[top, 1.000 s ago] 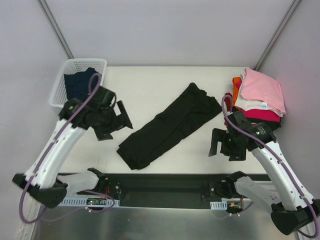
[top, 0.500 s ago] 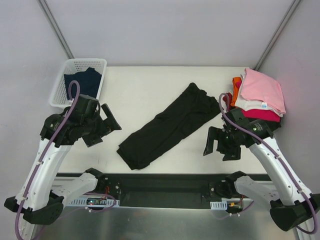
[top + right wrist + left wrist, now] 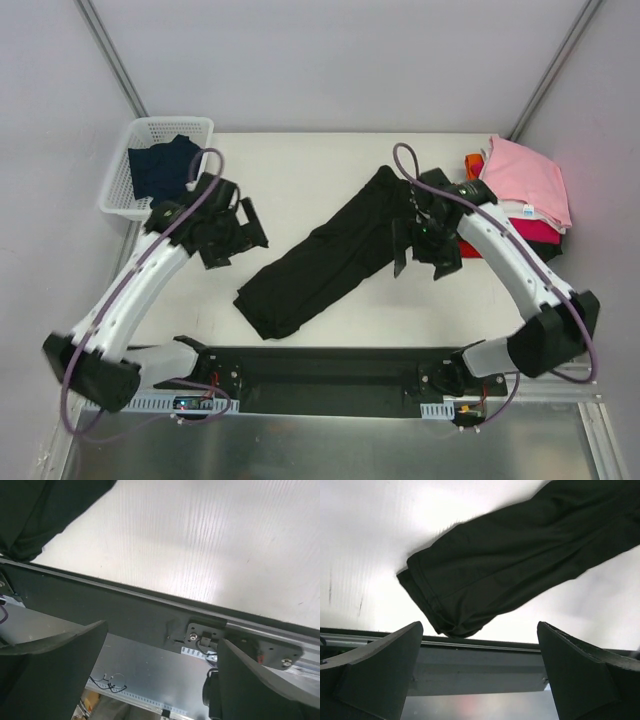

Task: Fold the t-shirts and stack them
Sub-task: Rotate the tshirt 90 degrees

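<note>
- White rounded links with black joints make up the left arm (image 3: 130,292) and right arm (image 3: 505,260).
- A purple cable (image 3: 205,158) runs along each arm.
- The left end effector (image 3: 238,242) and right end effector (image 3: 420,258) are black and blocky.
- The fingers (image 3: 375,672) are matte, dark, broad wedges.
- Black bases (image 3: 180,358) sit on a black rail (image 3: 330,372).

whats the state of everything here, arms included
black t-shirt: folded into a long strip, lying diagonally on the table, not held
stack of t-shirts: folded, piled at the far right corner, pink on top
basket: holds a crumpled dark navy t-shirt
left end effector: open, empty
right end effector: open, empty, over bare table right of the black t-shirt
</note>
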You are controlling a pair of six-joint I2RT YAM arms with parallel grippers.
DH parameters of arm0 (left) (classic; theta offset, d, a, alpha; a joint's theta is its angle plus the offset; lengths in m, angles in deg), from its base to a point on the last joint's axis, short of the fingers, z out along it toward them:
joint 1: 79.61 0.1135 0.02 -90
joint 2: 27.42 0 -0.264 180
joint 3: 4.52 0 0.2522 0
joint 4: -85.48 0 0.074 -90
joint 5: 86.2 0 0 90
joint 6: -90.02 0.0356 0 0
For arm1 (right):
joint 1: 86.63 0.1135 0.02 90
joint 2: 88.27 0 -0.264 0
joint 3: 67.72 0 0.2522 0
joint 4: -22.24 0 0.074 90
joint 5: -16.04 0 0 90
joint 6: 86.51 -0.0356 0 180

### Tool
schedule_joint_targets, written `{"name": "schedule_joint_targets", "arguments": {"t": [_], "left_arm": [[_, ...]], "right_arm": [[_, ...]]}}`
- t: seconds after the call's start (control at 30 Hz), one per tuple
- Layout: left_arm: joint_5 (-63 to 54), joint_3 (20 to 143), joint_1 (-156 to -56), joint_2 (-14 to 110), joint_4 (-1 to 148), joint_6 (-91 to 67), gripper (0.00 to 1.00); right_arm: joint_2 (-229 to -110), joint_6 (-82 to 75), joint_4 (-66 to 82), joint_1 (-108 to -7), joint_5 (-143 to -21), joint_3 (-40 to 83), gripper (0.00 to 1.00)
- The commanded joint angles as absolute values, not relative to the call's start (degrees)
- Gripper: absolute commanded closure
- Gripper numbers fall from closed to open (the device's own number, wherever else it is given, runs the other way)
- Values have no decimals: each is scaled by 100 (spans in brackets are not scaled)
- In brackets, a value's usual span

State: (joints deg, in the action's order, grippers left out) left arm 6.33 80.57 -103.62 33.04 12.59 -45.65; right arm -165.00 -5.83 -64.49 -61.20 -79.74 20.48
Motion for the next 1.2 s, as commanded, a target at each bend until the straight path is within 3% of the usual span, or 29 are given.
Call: {"name": "schedule_joint_targets", "arguments": {"t": [0.0, 0.1, 0.17, 0.23, 0.33, 0.4, 0.47, 0.57, 0.7, 0.77, 0.9, 0.93, 0.97, 1.03, 1.07, 1.1, 1.17], "left_arm": [[309, 7858, -10413, 4341, 1661, -3997, 1], [652, 8166, -10413, 4780, 1600, -3707, 1], [722, 8315, -10404, 5034, 1583, -3496, 1], [802, 8421, -10431, 5106, 1556, -3470, 1], [1573, 8509, -10518, 4826, 1556, -3801, 1], [2266, 8421, -10475, 4597, 1591, -4022, 1], [2419, 8421, -10274, 4648, 1653, -3980, 1], [2139, 8535, -9844, 5008, 1592, -3839, 1], [1839, 8676, -9605, 5194, 1574, -3953, 0], [1935, 8965, -9596, 5255, 1582, -3944, 33], [1901, 9440, -9517, 5396, 1574, -3979, 77], [1857, 9519, -9482, 5440, 1574, -3979, 86], [1752, 9624, -9464, 5545, 1574, -3971, 100], [1716, 9591, -9438, 5642, 1574, -3988, 100], [1699, 9503, -9438, 5703, 1582, -3997, 100], [1655, 9398, -9438, 5739, 1600, -3997, 100], [1401, 9003, -9438, 5879, 1635, -3953, 100]], "right_arm": [[-17579, -38, -6517, -6096, -7467, 3022, 4], [-18194, -126, -6499, -6079, -7178, 3849, 4], [-18380, -152, -6666, -5869, -6276, 4429, 4], [-18162, -187, -6685, -5327, -4674, 4676, 4], [-17030, -344, -5688, -4858, -3462, 3864, 4], [-16555, -424, -5113, -4927, -3555, 2642, 4], [-16648, -608, -5049, -5234, -3958, 2383, 4], [-17403, -391, -5374, -5604, -4540, 2856, 4], [-18790, 242, -6162, -5201, -3199, 4128, 4], [-18934, 84, -6447, -5121, -3482, 4912, 4], [-19013, 463, -6236, -5056, -2546, 4459, 4], [-19100, 446, -6314, -5329, -4102, 4353, 4], [-19406, 367, -6515, -5558, -4762, 4378, 6], [-19453, -80, -6579, -5744, -4831, 4212, 36], [-19322, -99, -6448, -5727, -4708, 3924, 76], [-19277, -160, -6299, -5727, -4603, 3817, 96], [-19251, -405, -6297, -5727, -4417, 3754, 99]]}}
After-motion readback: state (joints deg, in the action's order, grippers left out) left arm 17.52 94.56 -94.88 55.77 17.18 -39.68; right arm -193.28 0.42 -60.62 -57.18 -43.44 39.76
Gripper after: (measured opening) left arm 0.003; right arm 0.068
